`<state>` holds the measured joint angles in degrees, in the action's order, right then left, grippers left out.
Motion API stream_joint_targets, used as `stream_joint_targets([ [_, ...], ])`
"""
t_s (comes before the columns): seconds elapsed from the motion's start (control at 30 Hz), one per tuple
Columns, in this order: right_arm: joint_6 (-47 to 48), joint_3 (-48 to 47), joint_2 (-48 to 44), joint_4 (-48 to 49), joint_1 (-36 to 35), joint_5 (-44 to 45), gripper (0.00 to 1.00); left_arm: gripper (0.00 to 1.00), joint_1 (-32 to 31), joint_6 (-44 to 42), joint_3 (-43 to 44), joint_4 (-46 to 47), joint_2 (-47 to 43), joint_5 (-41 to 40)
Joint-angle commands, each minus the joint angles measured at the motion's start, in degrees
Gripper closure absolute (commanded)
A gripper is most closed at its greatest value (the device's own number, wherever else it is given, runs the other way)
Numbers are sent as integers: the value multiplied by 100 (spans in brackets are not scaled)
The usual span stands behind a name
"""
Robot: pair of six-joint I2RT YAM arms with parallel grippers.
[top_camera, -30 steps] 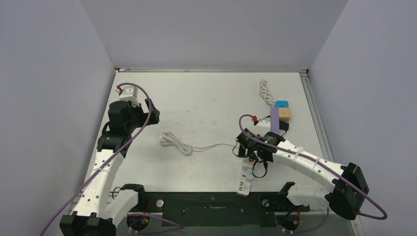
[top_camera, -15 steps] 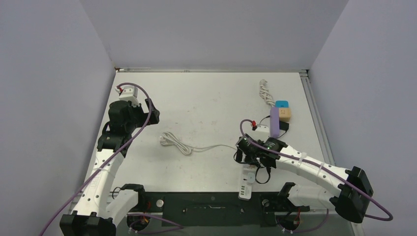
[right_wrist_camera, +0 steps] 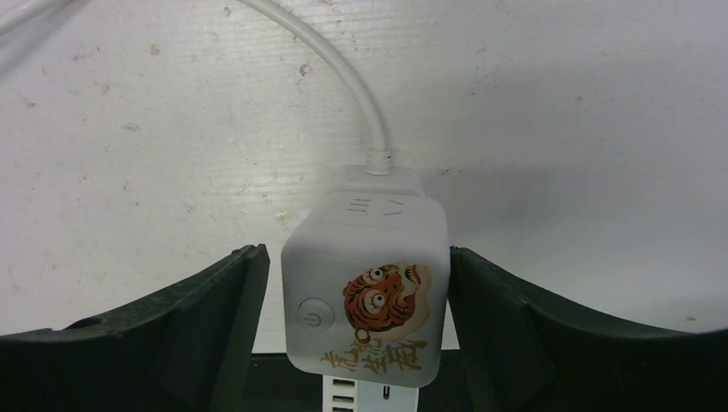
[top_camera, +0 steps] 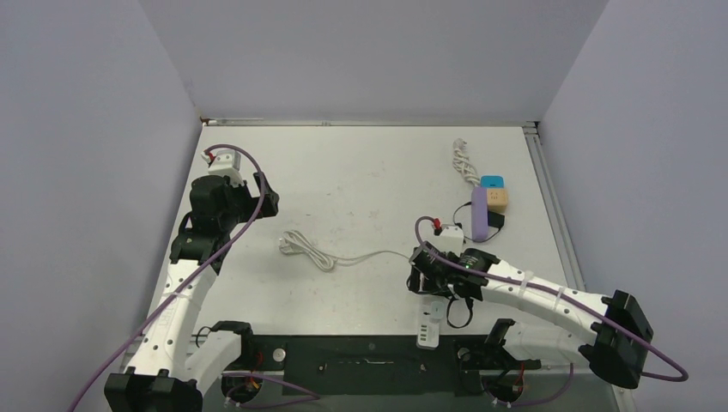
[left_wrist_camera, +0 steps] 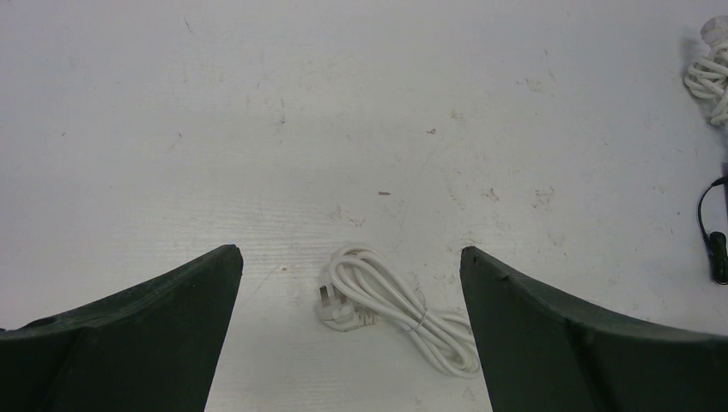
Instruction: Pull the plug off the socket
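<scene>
Between right gripper (right_wrist_camera: pixel 356 257) fingers: white cube plug (right_wrist_camera: pixel 365 300), flanked closely; clamped or not, cannot tell.

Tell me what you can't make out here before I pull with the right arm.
- Joint between cube socket and white plug body: right wrist view, hidden beneath the cube; top view, hidden under right arm.
- Grip of right tool: right wrist view, fingers flank the cube, contact lost in shadow.
- Black cable: left wrist view, cut off by right edge.
</scene>
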<state>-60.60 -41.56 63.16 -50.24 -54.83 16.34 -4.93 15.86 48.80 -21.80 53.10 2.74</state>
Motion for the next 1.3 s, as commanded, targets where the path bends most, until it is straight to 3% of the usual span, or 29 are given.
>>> stream_joint_targets([
  [0.0, 131, -107, 56, 473, -167, 54, 30, 4, -26, -21, 51, 124, -10, -55],
  [0.17, 538, -220, 504, 983, -206, 209, 52, 4, -26, -22, 51, 124, -10, -49],
  [0.3, 1087, -480, 1087, 1675, -208, 224, 63, 4, -30, -13, 42, 135, -2, -31],
  [0.6, 2567, -1839, 3399, 3686, -107, -108, 68, 4, -34, 5, 28, 155, 16, 15],
  [0.73, 2990, -2794, 4498, 4063, -31, -316, 67, 4, -43, 5, 25, 155, 25, 22],
  [0.9, 3389, -3950, 5506, 4020, 16, -671, 56, 4, -52, 5, 24, 164, 50, 40],
  [1.1, 3736, -4385, 5592, 3821, 70, -730, 12, 4, -87, 31, 12, 182, 103, 66],
  [1.17, 3883, -4395, 5413, 3830, 97, -775, 2, 4, -95, 55, 1, 224, 119, 68],
  [1.23, 4073, -4359, 5196, 3849, 107, -768, 0, 4, -112, 86, 15, 297, 149, 88],
  [1.27, 4148, -4309, 5069, 3883, 125, -769, 4, 4, -119, 101, 28, 347, 169, 102],
])
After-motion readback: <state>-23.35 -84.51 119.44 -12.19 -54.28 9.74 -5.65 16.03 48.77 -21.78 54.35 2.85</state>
